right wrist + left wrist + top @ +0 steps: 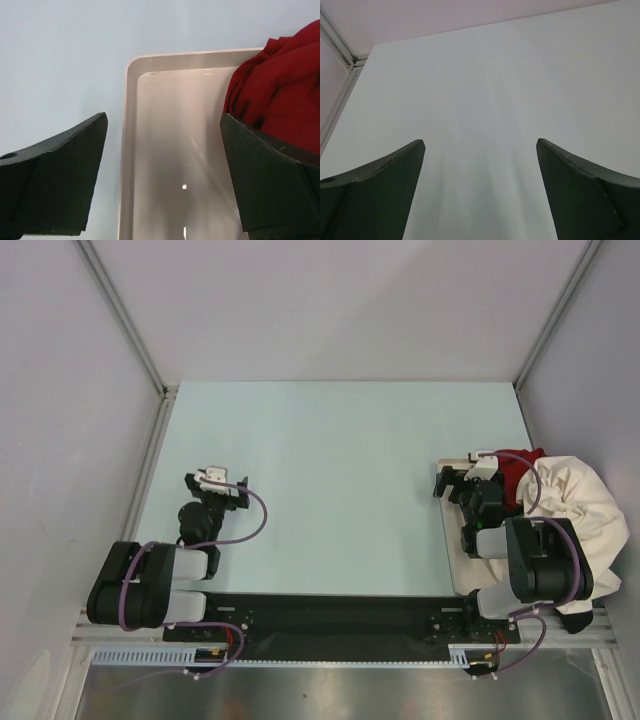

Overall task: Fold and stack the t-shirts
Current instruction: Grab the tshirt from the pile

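A crumpled cream t-shirt (578, 508) lies heaped at the right edge of the table, in and over a beige tray (461, 570). A red t-shirt (518, 470) is bunched at its far side; it also shows in the right wrist view (280, 85). No green t-shirt is in view. My right gripper (455, 480) is open and empty above the tray's far left corner (150, 65), with the red t-shirt just beside its right finger (270, 175). My left gripper (218, 486) is open and empty over bare table at the left (480, 150).
The pale blue table (340, 480) is walled by grey panels at the back and both sides. A metal frame post (340, 55) runs along the left edge. The arm bases sit on a black rail (330, 615) at the near edge.
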